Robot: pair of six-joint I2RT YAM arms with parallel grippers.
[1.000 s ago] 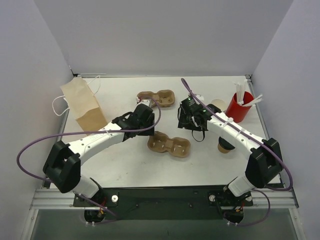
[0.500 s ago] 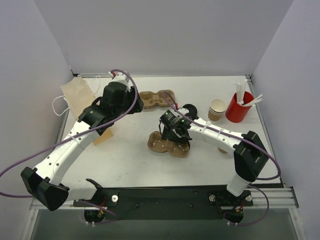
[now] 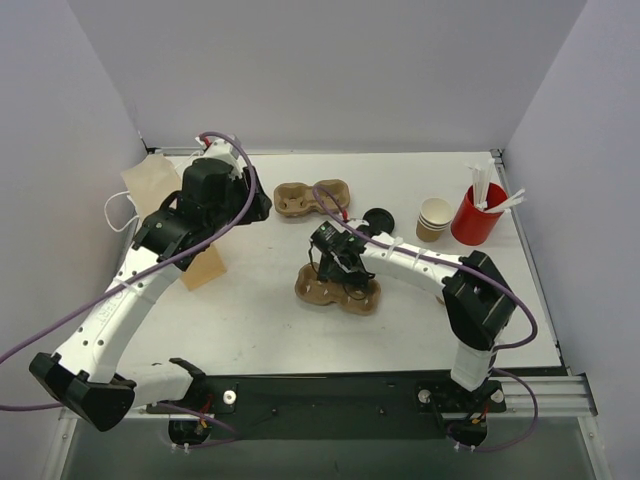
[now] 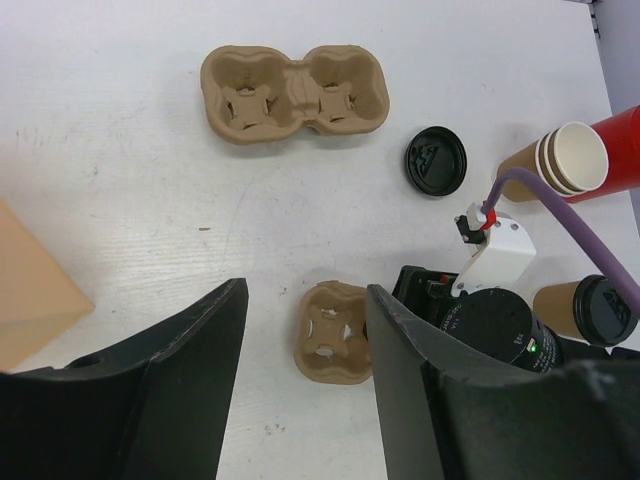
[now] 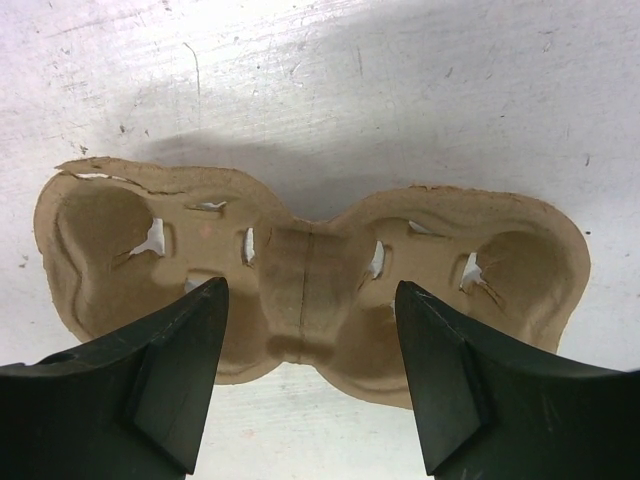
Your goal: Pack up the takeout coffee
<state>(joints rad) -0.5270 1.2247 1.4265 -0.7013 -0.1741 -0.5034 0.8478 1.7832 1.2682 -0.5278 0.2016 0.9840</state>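
The takeout coffee (image 4: pixel 588 312), a kraft cup with a black lid on, stands right of my right arm in the left wrist view; the top view hides it behind that arm. A loose black lid (image 3: pixel 378 218) (image 4: pixel 436 160) lies behind the near cup carrier (image 3: pixel 338 290) (image 5: pixel 310 270) (image 4: pixel 334 333). My right gripper (image 3: pixel 336 266) (image 5: pixel 310 300) hovers open just over that carrier's middle bridge, a finger to each side. My left gripper (image 3: pixel 245 205) (image 4: pixel 304 300) hangs high above the table, open and empty.
A second cup carrier (image 3: pixel 312 197) (image 4: pixel 295 92) lies at the back. A brown paper bag (image 3: pixel 150 182) (image 4: pixel 30 290) stands at the left under my left arm. Stacked pale cups (image 3: pixel 433 218) and a red cup with white sticks (image 3: pixel 475 212) stand back right.
The left arm rose and swung back-left over the bag. The right gripper came forward and left, down over the near carrier, and its jaws widened.
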